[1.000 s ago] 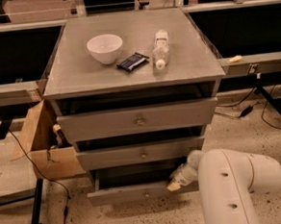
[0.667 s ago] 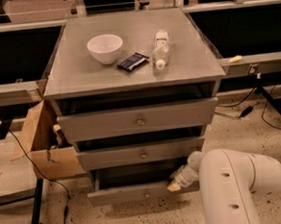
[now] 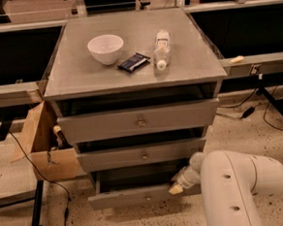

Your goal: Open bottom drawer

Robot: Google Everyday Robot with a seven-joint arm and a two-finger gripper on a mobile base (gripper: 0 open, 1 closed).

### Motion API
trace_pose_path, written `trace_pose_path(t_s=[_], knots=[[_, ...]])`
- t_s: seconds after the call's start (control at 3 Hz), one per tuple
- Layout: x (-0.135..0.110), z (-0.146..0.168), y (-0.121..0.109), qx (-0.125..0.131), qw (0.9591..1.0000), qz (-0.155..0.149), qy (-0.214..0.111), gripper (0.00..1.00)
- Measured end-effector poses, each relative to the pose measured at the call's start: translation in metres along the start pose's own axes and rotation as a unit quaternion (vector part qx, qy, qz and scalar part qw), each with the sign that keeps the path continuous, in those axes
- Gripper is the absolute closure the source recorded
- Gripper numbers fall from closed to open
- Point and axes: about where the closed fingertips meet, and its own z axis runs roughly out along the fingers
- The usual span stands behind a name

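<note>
Landmark: grey cabinet [image 3: 129, 77] with a flat top and three drawers stacked in its front
Writing: the label on the bottle and the print on the packet are too blurred to read
Bottom drawer [image 3: 123, 198]: lowest in the cabinet, with the narrowest front of the three; it is pulled partly out, so its plain grey inside shows behind the front panel
Knob [image 3: 148, 198]: small and round, at the middle of the bottom drawer's front
Gripper [image 3: 176, 189]: low at the cabinet's right front corner, its pale tip against the right end of the bottom drawer's front, near the top edge; I cannot tell if it is open or closed
Arm [image 3: 239, 186]: bulky and white, rising from the lower right, in front of the cabinet's right foot and hiding the bottom drawer's right end
Middle drawer [image 3: 115, 158]: just above the bottom drawer, out a little
Top drawer [image 3: 103, 125]: the tallest front, just under the cabinet top, with a dark gap above it
Bowl [image 3: 106, 48]: white and upright, on the cabinet top, left of centre
Packet [image 3: 133, 62]: dark and flat, on the cabinet top between bowl and bottle
Bottle [image 3: 162, 49]: clear plastic, lying on its side on the cabinet top just right of the packet, its cap seemingly toward the front edge
Cardboard box [image 3: 36, 137]: open, against the cabinet's left side
Cable [image 3: 32, 166]: thin and black, running down left of the cabinet, across the box
</note>
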Motion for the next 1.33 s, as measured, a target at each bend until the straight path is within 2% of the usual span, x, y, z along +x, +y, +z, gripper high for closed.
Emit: trace_pose_path(t_s=[0.33, 0.67, 1.0, 1.33], knots=[[-0.002, -0.003, -0.001, 0.000, 1.0000, 0.000, 0.000, 0.04], [0.014, 0.006, 0.015, -0.014, 0.9999, 0.000, 0.009, 0.00], [0.013, 0.005, 0.015, -0.014, 0.9999, 0.000, 0.009, 0.00], [0.018, 0.008, 0.023, -0.023, 0.9996, -0.001, 0.014, 0.16]])
